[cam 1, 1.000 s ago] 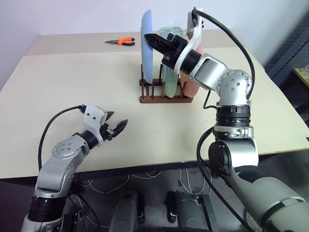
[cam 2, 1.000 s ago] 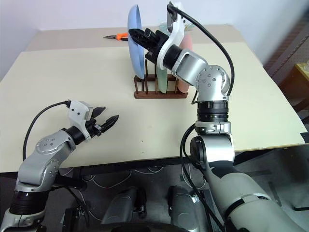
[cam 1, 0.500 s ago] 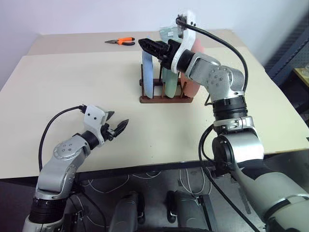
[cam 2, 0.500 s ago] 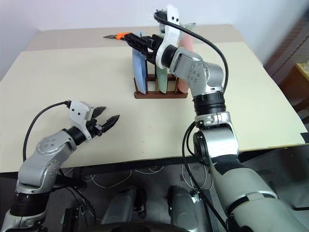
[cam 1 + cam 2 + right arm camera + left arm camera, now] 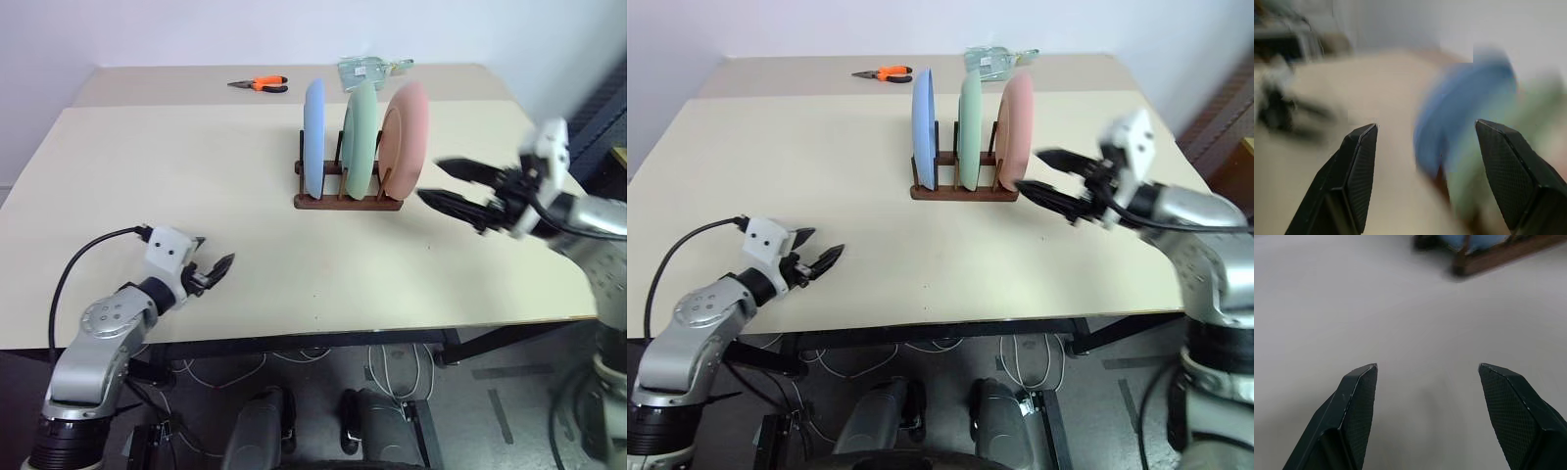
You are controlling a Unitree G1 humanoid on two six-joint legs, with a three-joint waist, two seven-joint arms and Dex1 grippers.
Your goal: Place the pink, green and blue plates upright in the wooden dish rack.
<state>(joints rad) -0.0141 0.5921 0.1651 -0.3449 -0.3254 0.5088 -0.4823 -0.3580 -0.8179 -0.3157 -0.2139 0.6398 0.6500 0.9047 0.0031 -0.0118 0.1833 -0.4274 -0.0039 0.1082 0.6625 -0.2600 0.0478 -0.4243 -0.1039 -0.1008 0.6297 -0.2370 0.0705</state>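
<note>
Dark wooden rack (image 5: 348,201) holds 3 upright plates: blue (image 5: 313,135), green (image 5: 359,137), pink (image 5: 406,133) nearest right claw (image 5: 443,186). Both claws, left (image 5: 217,266) included, open, empty.

Counter (image 5: 196,196): cream-coloured top, dark front edge, made of two slabs butted together with a seam running across near the far side. Wall (image 5: 196,29) behind it: plain, pale, evenly lit. Floor (image 5: 490,392) under the counter: dark grey, with loose white cables (image 5: 392,362) trailing across it. Dark slatted furniture (image 5: 602,117) stands at the right edge.
</note>
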